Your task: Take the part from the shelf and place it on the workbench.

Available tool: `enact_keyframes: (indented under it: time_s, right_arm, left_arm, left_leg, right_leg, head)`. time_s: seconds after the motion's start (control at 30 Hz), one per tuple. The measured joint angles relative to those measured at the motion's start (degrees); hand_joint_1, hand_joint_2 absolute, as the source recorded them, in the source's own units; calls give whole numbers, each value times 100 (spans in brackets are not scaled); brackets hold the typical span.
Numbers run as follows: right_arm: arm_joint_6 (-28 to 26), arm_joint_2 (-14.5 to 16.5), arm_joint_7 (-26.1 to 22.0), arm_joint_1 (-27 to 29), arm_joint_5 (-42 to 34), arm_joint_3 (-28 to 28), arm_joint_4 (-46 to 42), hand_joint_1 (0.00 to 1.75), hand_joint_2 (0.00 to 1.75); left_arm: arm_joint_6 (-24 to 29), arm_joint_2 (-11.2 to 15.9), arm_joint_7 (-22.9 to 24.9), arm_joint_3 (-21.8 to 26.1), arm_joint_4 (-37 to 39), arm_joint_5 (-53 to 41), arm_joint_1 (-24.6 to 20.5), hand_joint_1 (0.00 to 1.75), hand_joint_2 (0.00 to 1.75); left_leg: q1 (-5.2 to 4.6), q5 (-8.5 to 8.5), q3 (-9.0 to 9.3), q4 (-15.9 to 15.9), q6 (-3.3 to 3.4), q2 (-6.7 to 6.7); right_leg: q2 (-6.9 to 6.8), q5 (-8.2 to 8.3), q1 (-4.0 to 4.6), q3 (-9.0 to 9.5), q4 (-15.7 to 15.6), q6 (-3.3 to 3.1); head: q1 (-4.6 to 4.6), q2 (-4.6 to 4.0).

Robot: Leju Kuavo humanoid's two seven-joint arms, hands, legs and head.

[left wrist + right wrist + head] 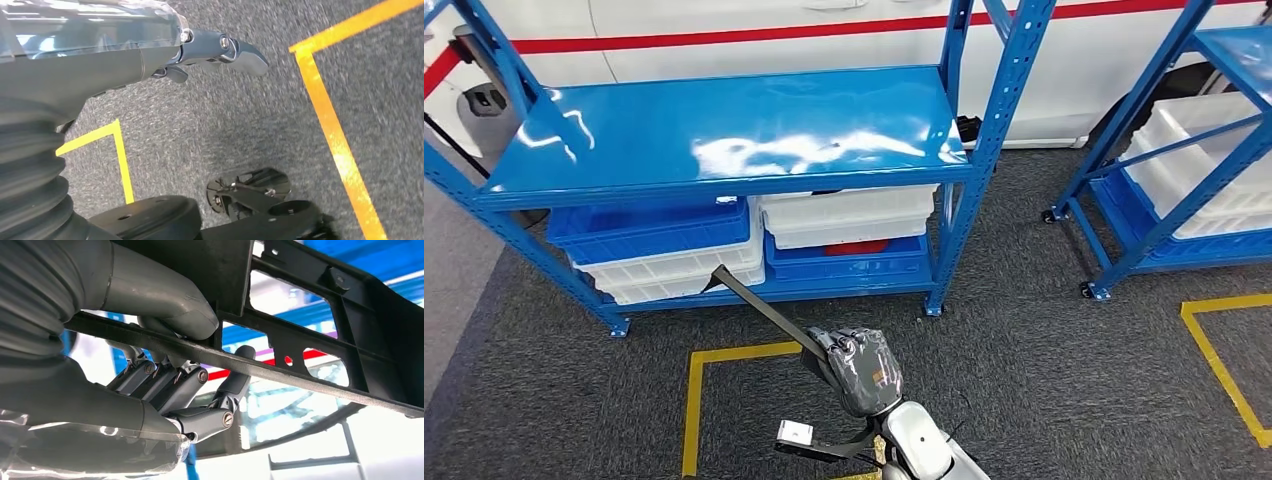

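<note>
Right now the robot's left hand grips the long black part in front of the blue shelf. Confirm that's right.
Not quite: the right hand grips the long black part, not the left. The right wrist view shows its fingers and thumb wrapped around the part's bar; the left hand hangs over the carpet, holding nothing. The blue shelf does stand ahead.

Part [759, 308] end hidden behind right hand [861, 368]

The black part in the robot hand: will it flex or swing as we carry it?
The black part looks like a long, thin, cut-out moulding, so probably light, fairly stiff, slightly springy. The right robot hand grips it off-centre, so the long end may droop and swing.
</note>
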Motion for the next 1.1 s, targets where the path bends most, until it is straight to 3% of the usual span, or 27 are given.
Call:
enact_keyframes:
  time_s: [0.03, 0.07, 0.13, 0.2, 0.27, 0.3, 0.37, 0.43, 0.47, 0.5, 0.53, 0.57, 0.67, 0.73, 0.8, 0.87, 0.93, 1.0, 1.03, 1.07, 1.1]
  right_arm:
    - [0, 1, -15, 37, -18, -18, -16, 175, 175]
    - [0, 4, -27, 72, -30, -39, -41, 175, 175]
    - [0, 23, -37, 131, -38, -84, -103, 175, 175]
    - [-1, 49, -25, 184, -15, -126, -162, 175, 175]
    - [-3, 63, 13, 249, 35, -161, -221, 175, 175]
    - [-3, 65, 37, 289, 61, -184, -255, 175, 175]
    - [-5, 66, 81, 339, 98, -224, -320, 175, 175]
    - [-7, 68, 113, 367, 122, -243, -364, 175, 175]
    - [-6, 69, 128, 387, 127, -245, -373, 175, 175]
    - [-6, 69, 139, 415, 128, -247, -378, 175, 175]
    - [-6, 69, 148, 440, 125, -249, -380, 175, 175]
    - [-6, 69, 153, 459, 116, -250, -381, 175, 175]
    - [-7, 85, 157, 465, 78, -250, -405, 175, 175]
    - [-7, 102, 162, 463, 55, -251, -420, 175, 175]
    - [-7, 113, 166, 473, 40, -253, -427, 175, 175]
    - [-9, 126, 173, 470, 35, -253, -437, 175, 175]
    - [-10, 147, 183, 460, 34, -250, -443, 175, 175]
    - [-8, 161, 201, 464, 35, -248, -442, 175, 175]
    - [-6, 161, 210, 466, 35, -248, -442, 175, 175]
    - [-3, 163, 220, 467, 35, -246, -441, 175, 175]
    - [0, 168, 227, 467, 36, -243, -441, 175, 175]
  left_arm:
    - [-11, 0, 11, 2, 0, 5, 4, 0, 175]
    - [-19, 0, 22, 3, 0, 9, 5, 0, 175]
    - [-25, 5, 35, 5, 0, 9, 3, 0, 175]
    - [-25, 13, 51, 5, 0, 8, 0, 0, 175]
    - [-28, 15, 72, 9, 0, 4, -4, 0, 175]
    - [-33, 14, 82, 11, 0, -1, -8, 0, 175]
    - [-44, 9, 94, 15, 0, -18, -25, 0, 175]
    - [-58, 7, 118, 17, 0, -36, -25, 0, 175]
    - [-65, 8, 135, 18, 0, -40, -20, 0, 175]
    - [-68, 8, 148, 19, 0, -40, -16, 0, 175]
    - [-72, 8, 156, 20, 0, -33, -17, 0, 175]
    - [-74, 8, 161, 20, 0, -19, -22, 0, 175]
    - [-75, 7, 162, 21, 0, 21, -28, 0, 175]
    - [-73, 7, 161, 23, 0, 31, -31, 0, 175]
    - [-71, 3, 161, 25, 0, 36, -40, 0, 175]
    - [-72, -1, 161, 27, 0, 40, -43, 0, 175]
    - [-73, 2, 163, 32, 0, 43, -27, 0, 175]
    - [-73, 5, 166, 40, 0, 44, -3, 0, 175]
    - [-73, 7, 168, 43, 0, 44, 3, 0, 175]
    - [-74, 8, 170, 44, 0, 43, 5, 0, 175]
    - [-76, 11, 171, 44, 0, 43, 3, 0, 175]
  left_leg:
    - [-1, 99, 39, -74, 21, -13]
    - [-3, 289, 186, -376, 52, -45]
    - [-4, 636, 565, -1193, 127, -291]
    - [-17, 740, 743, -1599, 159, -490]
    - [-30, 762, 757, -1646, 179, -434]
    - [-23, 790, 766, -1680, 207, -376]
    - [-1, 847, 781, -1753, 278, -234]
    - [-10, 861, 774, -1771, 314, -76]
    - [-16, 859, 766, -1769, 316, 10]
    - [-18, 857, 760, -1767, 316, 90]
    - [-19, 853, 757, -1764, 312, 165]
    - [-18, 848, 760, -1762, 303, 236]
    - [-45, 814, 791, -1751, 240, 404]
    - [-67, 797, 809, -1748, 177, 486]
    - [-56, 772, 824, -1741, 109, 537]
    - [-36, 584, 739, -1502, 58, 358]
    - [-23, 198, 444, -810, 28, 94]
    - [-20, -38, 131, -135, 8, 5]
    - [-16, 11, 88, -69, 3, -6]
    - [-8, 173, 151, -236, 2, -20]
    - [6, 405, 304, -597, 4, -70]
  right_leg:
    - [76, 2, 14, -4, 10, -2]
    - [156, 3, 25, -6, 22, -2]
    - [293, 9, 36, -18, 46, 16]
    - [405, 33, 18, -60, 59, 76]
    - [515, 72, -1, -98, 43, 164]
    - [490, 66, 1, -113, 54, 200]
    - [239, -117, 20, -244, 313, 268]
    - [-56, -505, 5, -565, 1008, 318]
    - [-110, -657, -11, -732, 1369, 341]
    - [-134, -714, -26, -822, 1582, 358]
    - [-153, -665, -38, -800, 1581, 369]
    - [-191, -521, -44, -649, 1336, 371]
    - [-477, -118, 0, 20, 184, 290]
    - [-514, -107, 46, 111, -23, 206]
    - [-398, -81, 41, 97, -51, 134]
    - [-292, -38, 6, 110, -101, 59]
    - [-176, -16, -11, 116, -119, 15]
    - [-35, -13, -6, 114, -111, 7]
    - [44, -15, -6, 115, -101, 9]
    - [127, -19, -10, 119, -87, 17]
    - [209, -29, -15, 121, -66, 32]
  head:
    - [0, 0]
    - [0, 0]
    - [0, 0]
    - [0, 0]
    - [0, 0]
    - [0, 0]
    - [3, 0]
    - [5, 0]
    - [4, 0]
    - [4, 0]
    - [4, 0]
    - [4, 0]
    - [4, 0]
    - [4, 0]
    - [4, 0]
    - [4, 0]
    - [4, 0]
    - [4, 0]
    - [4, 0]
    - [4, 0]
    - [4, 0]
